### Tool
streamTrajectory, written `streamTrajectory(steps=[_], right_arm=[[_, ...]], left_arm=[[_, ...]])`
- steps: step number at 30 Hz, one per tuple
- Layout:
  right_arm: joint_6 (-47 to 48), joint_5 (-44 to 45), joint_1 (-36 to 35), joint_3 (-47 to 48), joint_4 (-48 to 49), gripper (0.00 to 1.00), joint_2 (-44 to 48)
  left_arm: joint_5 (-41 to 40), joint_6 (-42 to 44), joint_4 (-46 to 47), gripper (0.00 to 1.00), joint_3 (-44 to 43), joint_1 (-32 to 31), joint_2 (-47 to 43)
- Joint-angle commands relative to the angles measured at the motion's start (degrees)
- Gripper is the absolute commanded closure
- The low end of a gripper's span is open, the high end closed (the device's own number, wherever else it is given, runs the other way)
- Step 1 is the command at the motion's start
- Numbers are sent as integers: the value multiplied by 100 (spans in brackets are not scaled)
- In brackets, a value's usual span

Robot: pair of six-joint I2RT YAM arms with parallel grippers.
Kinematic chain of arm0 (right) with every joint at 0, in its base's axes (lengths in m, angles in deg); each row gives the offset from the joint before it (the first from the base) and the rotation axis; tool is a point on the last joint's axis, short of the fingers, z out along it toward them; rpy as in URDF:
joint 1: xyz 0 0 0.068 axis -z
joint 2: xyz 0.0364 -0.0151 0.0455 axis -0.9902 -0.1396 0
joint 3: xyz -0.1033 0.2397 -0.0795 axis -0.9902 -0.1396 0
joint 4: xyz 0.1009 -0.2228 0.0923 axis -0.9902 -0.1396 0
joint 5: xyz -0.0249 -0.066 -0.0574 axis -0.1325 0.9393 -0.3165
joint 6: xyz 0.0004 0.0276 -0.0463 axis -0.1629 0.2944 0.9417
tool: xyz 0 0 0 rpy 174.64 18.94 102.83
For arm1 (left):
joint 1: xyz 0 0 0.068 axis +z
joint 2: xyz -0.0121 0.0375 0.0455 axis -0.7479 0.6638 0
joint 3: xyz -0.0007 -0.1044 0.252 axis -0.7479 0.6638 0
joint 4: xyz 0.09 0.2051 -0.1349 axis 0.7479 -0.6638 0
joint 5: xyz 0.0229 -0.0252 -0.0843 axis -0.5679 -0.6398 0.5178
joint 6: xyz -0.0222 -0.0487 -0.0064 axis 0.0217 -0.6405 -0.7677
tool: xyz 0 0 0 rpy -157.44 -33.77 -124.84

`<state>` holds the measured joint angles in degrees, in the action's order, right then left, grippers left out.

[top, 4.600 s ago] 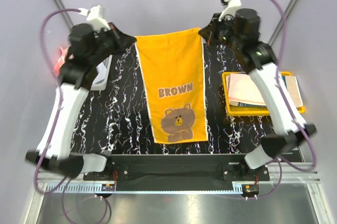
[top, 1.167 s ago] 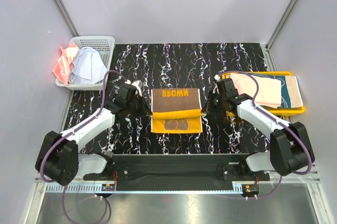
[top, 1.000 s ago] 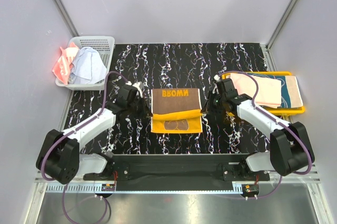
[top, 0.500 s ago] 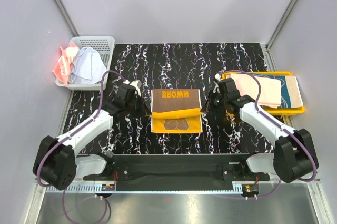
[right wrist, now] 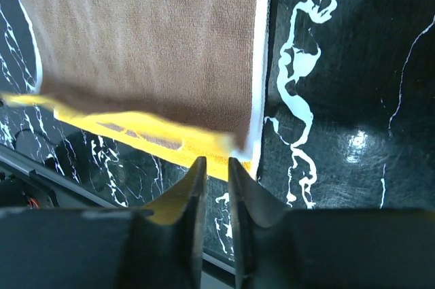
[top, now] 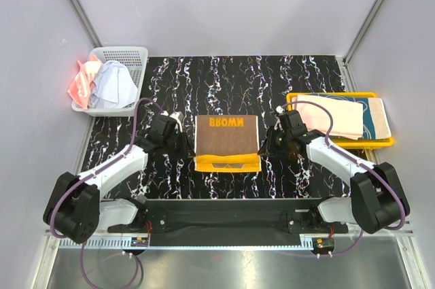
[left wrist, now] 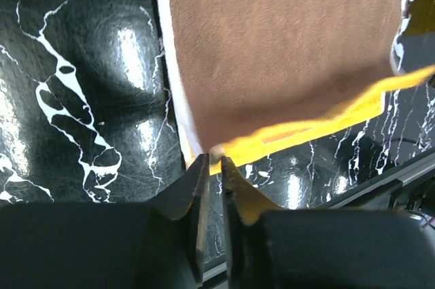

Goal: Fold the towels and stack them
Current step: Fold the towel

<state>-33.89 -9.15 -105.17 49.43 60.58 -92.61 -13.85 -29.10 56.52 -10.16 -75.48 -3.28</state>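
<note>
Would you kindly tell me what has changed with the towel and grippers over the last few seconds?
The orange bear towel, first held up spread, now lies folded; its brown flap has been drawn nearer, hiding most of the bear. The left gripper and right gripper came nearer with it, jaws now slightly parted at its corners. The basket and tray look unchanged.

Black, white-veined surface (top: 224,78) — a folded orange-yellow towel (top: 226,141) lies on it, brown side up; white mesh basket (top: 129,54) beyond the towel's left, yellow tray (top: 340,93) to its right.
</note>
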Motion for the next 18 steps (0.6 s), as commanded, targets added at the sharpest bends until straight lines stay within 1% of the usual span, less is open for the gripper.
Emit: streamTrajectory(steps=[1,2,3,5,6,9,10,13,14,15,16,17,18], right_arm=[[-39,-56,-44,2,198,73,73],[-39,-21,-44,11,172,70,117],[-39,6,-44,37,102,63,187],[-30,23,-44,90,14,57,249],[-21,41,-53,160,-48,55,310],[-21,155,-44,344,-136,55,389],[-21,234,-44,389,-145,55,390],[-30,435,-35,660,-118,54,162],[-12,515,-44,792,-136,55,48],[57,646,-35,1080,-128,54,-240],[84,891,-35,1231,-119,53,-408],[145,963,-27,1389,-75,52,-610],[242,1025,-9,1748,-66,52,-1021]], left_arm=[[137,28,310,80,72,-44,-23],[163,37,301,74,80,-61,-93],[164,37,275,71,63,-62,-137],[103,46,135,67,-24,-70,-304],[67,64,73,67,-68,-62,-348],[-100,108,-138,66,-350,-62,-489],[-274,116,-191,65,-428,-70,-489],[-442,116,-174,65,-771,35,-157],[-460,108,-87,65,-859,70,-16],[-452,82,-7,64,-1086,166,324],[-469,81,176,63,-1202,210,493],[-600,107,265,62,-1333,237,669],[-723,125,318,60,-1474,324,862]])
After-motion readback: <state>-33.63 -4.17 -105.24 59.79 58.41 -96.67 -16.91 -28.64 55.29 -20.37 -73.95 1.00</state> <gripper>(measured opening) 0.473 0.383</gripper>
